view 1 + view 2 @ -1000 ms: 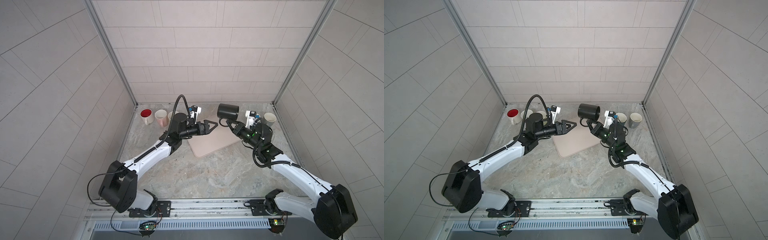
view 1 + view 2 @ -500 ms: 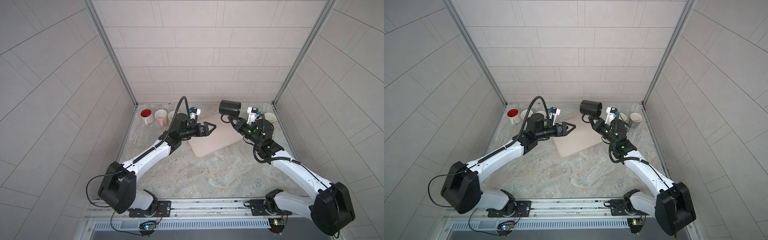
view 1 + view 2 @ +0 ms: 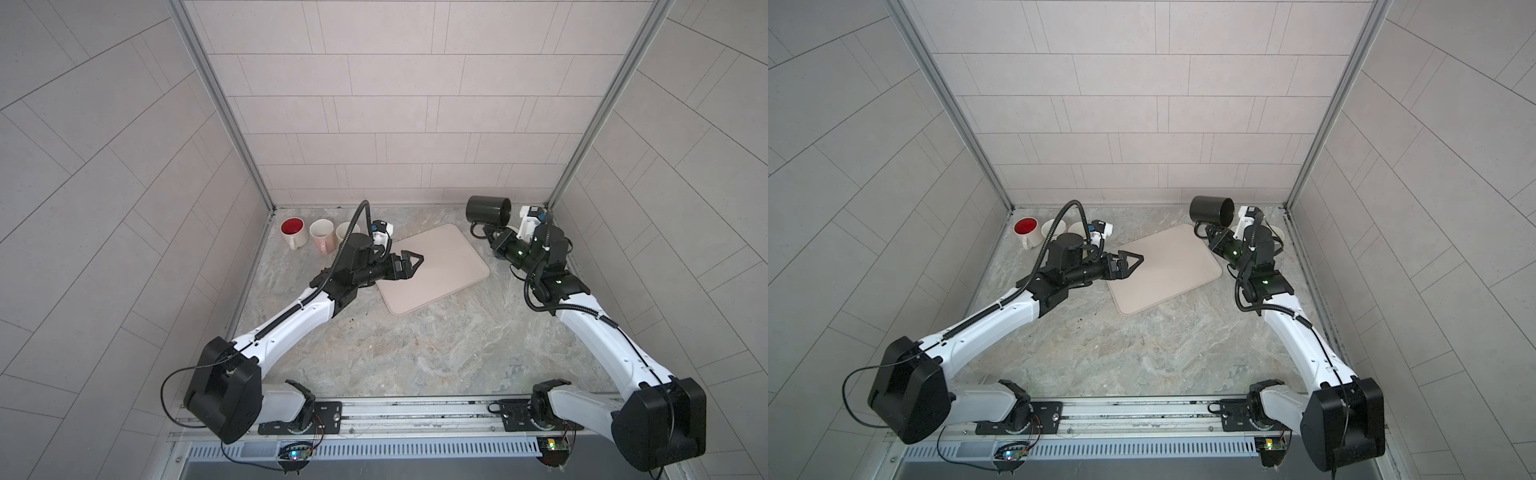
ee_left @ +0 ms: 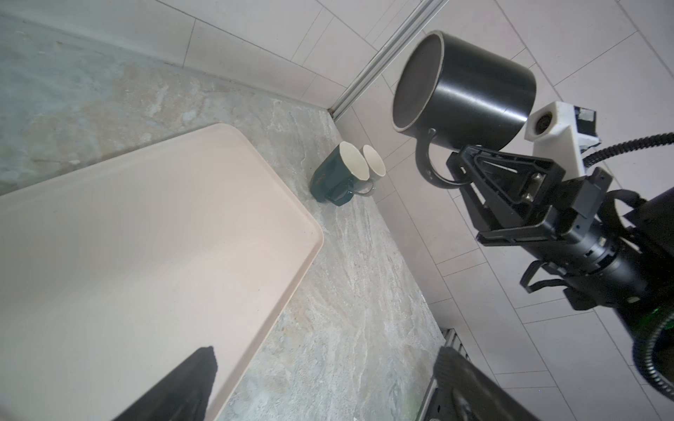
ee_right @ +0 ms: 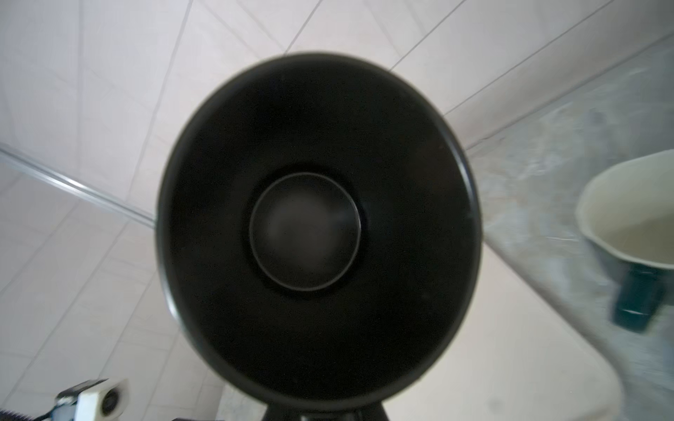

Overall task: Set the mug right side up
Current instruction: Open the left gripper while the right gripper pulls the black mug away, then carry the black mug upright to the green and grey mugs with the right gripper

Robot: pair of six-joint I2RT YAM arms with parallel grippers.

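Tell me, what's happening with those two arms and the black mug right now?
Right gripper shut on handle of black mug; mug in the air, on its side. Left gripper open, empty, above edge of tray. Tray bare, nothing in the way.

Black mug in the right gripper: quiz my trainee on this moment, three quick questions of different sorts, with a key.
1. True or false: the black mug stands upright.
2. Which part of the black mug does the right gripper clamp? A rim, B handle, C base.
3. Fill in: the left gripper is ___ and holds nothing.
Key: 1 false, it hangs sideways in the air; 2 B; 3 open.
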